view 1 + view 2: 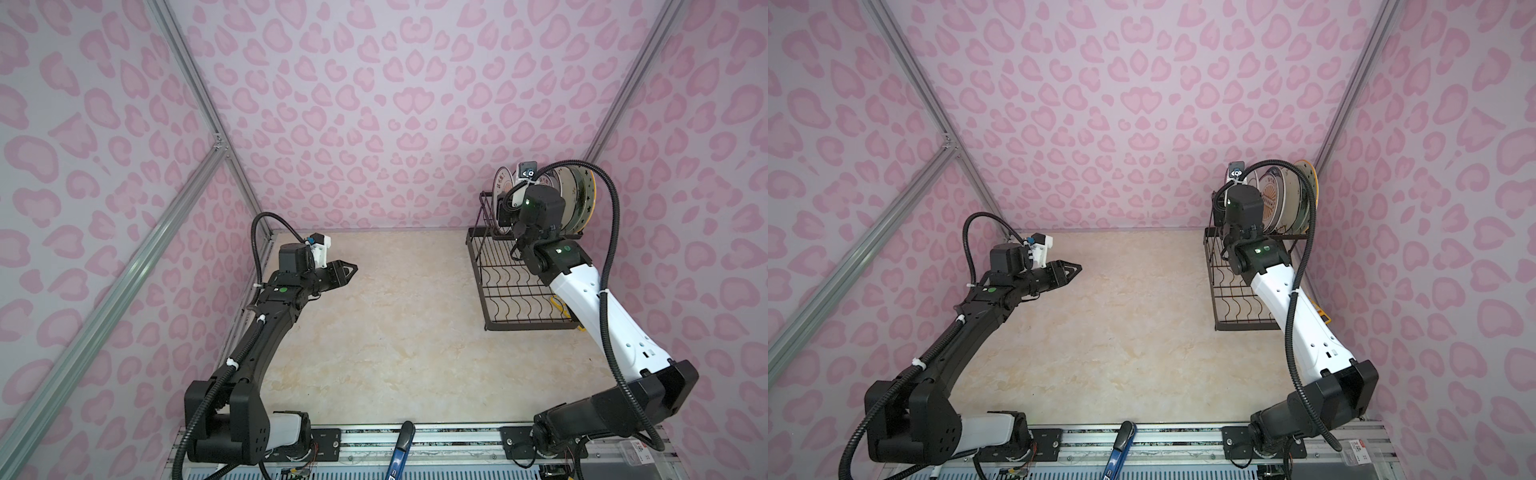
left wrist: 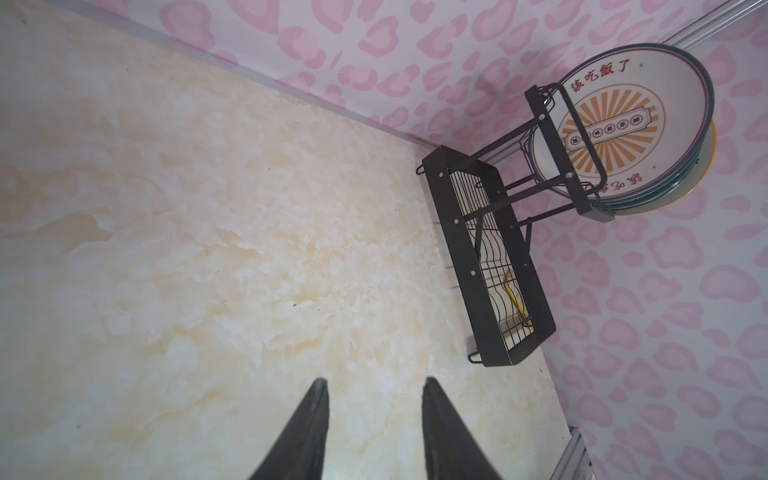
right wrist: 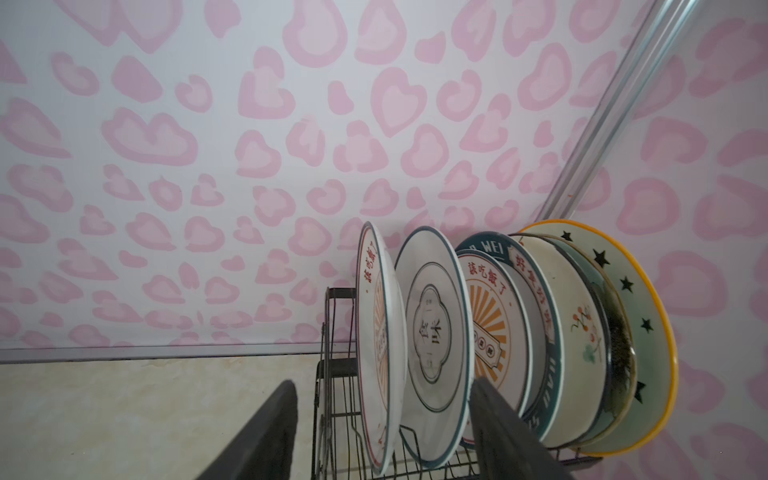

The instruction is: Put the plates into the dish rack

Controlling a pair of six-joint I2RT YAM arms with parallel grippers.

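Several plates stand on edge side by side in the upper tier of the black wire dish rack (image 1: 519,291) (image 1: 1237,299) (image 3: 336,332) at the back right. From the rack's open end I see an orange-sunburst plate (image 3: 378,345), a white plate with a black emblem (image 3: 432,332), a second sunburst plate (image 3: 490,324), a dark-rimmed lettered plate (image 3: 536,299), a cream sprigged plate (image 3: 582,332) and a starry orange-rimmed plate (image 3: 640,316) (image 1: 586,199). My right gripper (image 3: 384,381) is open just short of the first two plates, holding nothing. My left gripper (image 1: 349,270) (image 2: 376,380) hovers open and empty over the table's left side.
The rack's slotted lower tier (image 2: 482,257) holds no plates; something yellow (image 2: 515,295) (image 1: 559,305) lies by it. A blue-handled tool (image 1: 401,449) rests on the front rail. Pink patterned walls and aluminium posts close in on three sides.
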